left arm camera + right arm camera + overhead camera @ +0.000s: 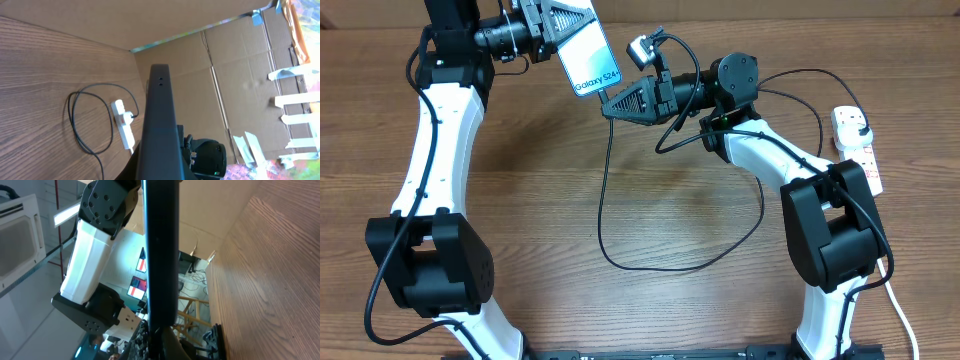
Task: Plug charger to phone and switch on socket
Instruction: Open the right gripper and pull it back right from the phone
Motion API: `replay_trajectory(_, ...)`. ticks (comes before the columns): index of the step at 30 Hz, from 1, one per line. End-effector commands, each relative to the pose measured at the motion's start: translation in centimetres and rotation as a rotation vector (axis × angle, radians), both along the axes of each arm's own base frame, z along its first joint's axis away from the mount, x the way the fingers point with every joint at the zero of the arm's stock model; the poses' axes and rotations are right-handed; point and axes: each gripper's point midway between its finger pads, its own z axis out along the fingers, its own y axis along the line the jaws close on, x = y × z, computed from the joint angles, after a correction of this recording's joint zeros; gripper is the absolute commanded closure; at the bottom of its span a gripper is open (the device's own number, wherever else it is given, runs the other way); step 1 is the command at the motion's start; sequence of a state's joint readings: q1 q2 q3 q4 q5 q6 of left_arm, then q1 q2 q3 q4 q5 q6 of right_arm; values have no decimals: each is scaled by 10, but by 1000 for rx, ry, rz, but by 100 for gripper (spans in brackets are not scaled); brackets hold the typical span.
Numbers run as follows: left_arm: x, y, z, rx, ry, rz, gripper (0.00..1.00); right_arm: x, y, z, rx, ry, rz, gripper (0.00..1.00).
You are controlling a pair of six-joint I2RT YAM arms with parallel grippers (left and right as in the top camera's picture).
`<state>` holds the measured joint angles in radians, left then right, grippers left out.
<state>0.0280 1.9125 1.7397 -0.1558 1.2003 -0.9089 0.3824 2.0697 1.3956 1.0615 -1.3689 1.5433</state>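
Cyan-screened slim smartphone reading "Galaxy S24" slants over the wooden tabletop, lettered end toward the right fingers. Left fingers clamp it; right fingers pinch the thin black charger cable.

The phone is hanging above the far middle of the table, with the left gripper sitting at its far-left end and the right gripper sitting just beside its near-right end. The charger is trailing from the right gripper toward the near side, looping across the middle of the table and curving back to the right. There it is reaching the far end of the socket, which is lying along the table's right edge, just right of the right arm.
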Motion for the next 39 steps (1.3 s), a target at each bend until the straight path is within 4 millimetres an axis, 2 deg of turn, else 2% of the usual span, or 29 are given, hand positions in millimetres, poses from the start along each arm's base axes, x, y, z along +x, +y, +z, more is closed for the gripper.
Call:
replay_trajectory(1,-22,-15,10,-32,-28,-137,96,28,-1,16,71,9,-154,96)
replay_trajectory(8,-11,-4,7,-15,-27,-69,96,21,-1,13,53,-4,-111,96)
replay_trajectory(9,-9,-1,7,-13,-27,-59,96,20,-1,12,51,-5,-106,91)
replay_trajectory(11,-7,5,7,-12,-27,-44,96,18,-1,12,48,-10,-97,78)
replay_trajectory(16,-4,18,5,-13,-16,-19,96,17,-1,12,46,-11,-91,32)
replay_trajectory(20,-5,23,1,-11,12,-9,96,17,-1,12,46,-10,-92,2)
replay_trajectory(32,-7,23,0,-10,6,-20,96,22,-6,12,46,-11,-105,0)
replay_trajectory(39,-6,24,0,-6,-3,-18,96,36,-21,8,35,10,-145,0)
